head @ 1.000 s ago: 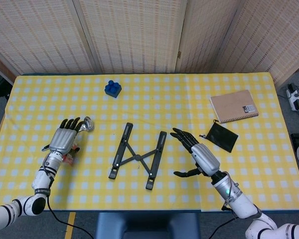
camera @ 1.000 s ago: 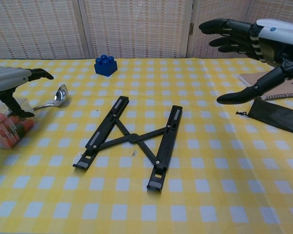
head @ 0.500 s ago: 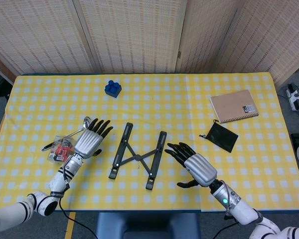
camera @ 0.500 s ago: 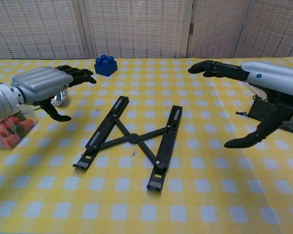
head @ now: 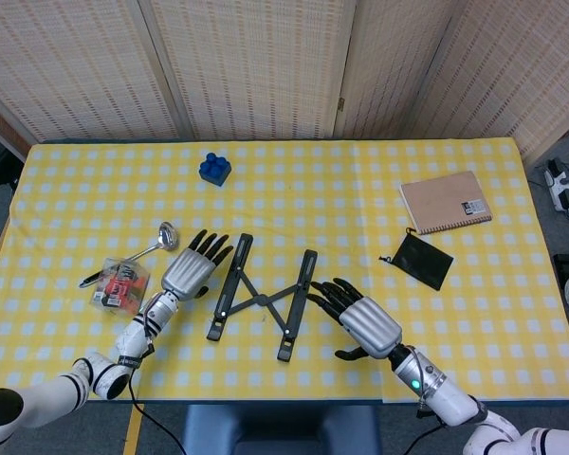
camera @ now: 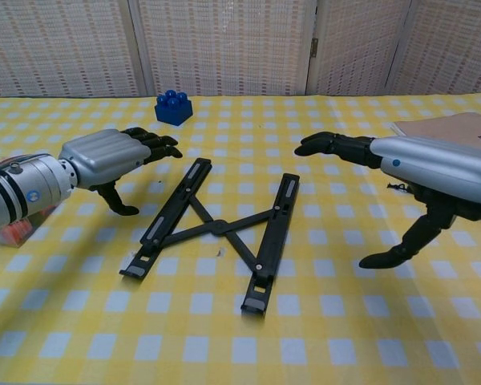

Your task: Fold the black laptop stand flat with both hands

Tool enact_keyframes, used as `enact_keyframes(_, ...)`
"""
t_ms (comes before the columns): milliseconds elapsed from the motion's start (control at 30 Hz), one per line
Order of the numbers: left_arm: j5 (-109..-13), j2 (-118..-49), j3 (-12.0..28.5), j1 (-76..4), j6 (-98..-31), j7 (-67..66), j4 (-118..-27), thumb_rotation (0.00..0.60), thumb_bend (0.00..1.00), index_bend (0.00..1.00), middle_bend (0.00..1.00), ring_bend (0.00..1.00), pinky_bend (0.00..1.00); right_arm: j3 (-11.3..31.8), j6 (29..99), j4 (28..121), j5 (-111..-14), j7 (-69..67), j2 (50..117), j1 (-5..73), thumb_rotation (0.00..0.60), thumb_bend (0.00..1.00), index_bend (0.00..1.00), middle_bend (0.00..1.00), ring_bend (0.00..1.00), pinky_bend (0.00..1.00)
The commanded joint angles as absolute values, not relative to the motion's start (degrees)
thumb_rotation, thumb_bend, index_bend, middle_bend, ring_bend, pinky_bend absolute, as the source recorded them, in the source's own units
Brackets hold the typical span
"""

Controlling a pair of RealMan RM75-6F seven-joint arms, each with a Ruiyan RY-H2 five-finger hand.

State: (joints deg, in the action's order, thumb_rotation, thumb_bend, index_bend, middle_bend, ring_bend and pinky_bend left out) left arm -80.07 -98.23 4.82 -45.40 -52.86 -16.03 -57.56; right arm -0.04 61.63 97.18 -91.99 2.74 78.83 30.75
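The black laptop stand [head: 262,298] [camera: 218,228] lies spread on the yellow checked table, its two rails joined by crossed links. My left hand [head: 191,269] [camera: 112,156] hovers just left of the left rail, fingers apart and pointing toward it, holding nothing. My right hand [head: 360,319] [camera: 413,172] hangs just right of the right rail, fingers stretched toward it and thumb pointing down, also holding nothing. Neither hand touches the stand.
A blue toy brick [head: 214,168] sits at the back. A spoon [head: 154,241] and a clear packet of red items [head: 119,283] lie at left. A tan notebook [head: 445,201] and black pouch [head: 419,261] lie at right.
Both hands have moved inward toward the stand; the left hand came from beside the spoon to the left rail, the right hand dropped lower and closer to the right rail.
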Motion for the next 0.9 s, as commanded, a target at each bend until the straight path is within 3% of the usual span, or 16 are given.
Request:
enact_keyframes(33, -81.0, -97.9, 3.9, -44.8, -53.1, -14.2, -58.9, 0.600, 0.25, 0.12, 0.04, 0.00, 0.00, 0.1, 61.6, 96.8, -91.6, 1.9, 78.8, 30.7, 0.600, 0.16, 0.00, 0.00, 0.02, 0.00)
enact_keyframes(600, -85.7, -97.0, 1.4, -43.8, -56.0, -10.1, -68.8, 0.600, 0.25, 0.11, 0.04, 0.00, 0.00, -0.4, 63.1, 96.3, -92.6, 0.5, 78.8, 30.4, 0.600, 0.16, 0.00, 0.00, 0.02, 0.00)
enact_keyframes(900, -85.6, -95.8, 2.8, -44.2, -56.6, -13.6, -73.5, 0.600, 0.25, 0.11, 0.04, 0.00, 0.00, 0.3, 63.0, 94.5, -92.3, 1.4, 78.5, 30.9, 0.600, 0.16, 0.00, 0.00, 0.03, 0.00)
